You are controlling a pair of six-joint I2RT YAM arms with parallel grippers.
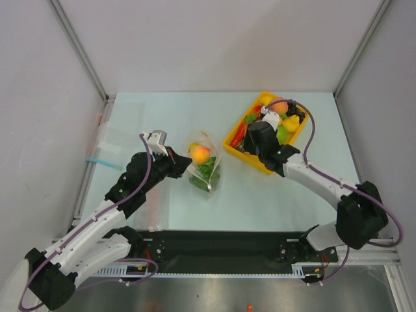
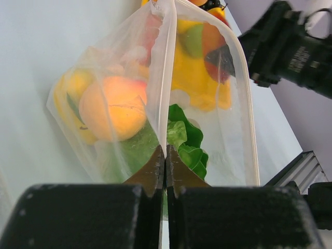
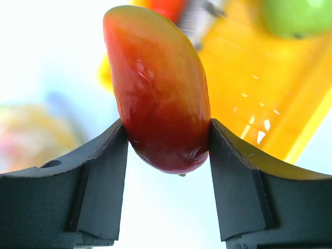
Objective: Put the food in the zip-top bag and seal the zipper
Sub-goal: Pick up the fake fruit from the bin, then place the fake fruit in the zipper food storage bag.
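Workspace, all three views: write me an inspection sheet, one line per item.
Surface: pale table, matte.
Job's things: zip-top bag unsealed, holding peach and lettuce; other food in yellow tray.
Clutter: flat clear bag with blue strip at far left.
Grippers: left gripper shut on the bag's edge; right gripper shut on mango over the tray.
Cables: purple cables along both arms, off the bag.
Surroundings: white walls, metal frame posts.

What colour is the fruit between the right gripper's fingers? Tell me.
The mango is red, fading to orange-yellow at its top; the right wrist view shows it best.
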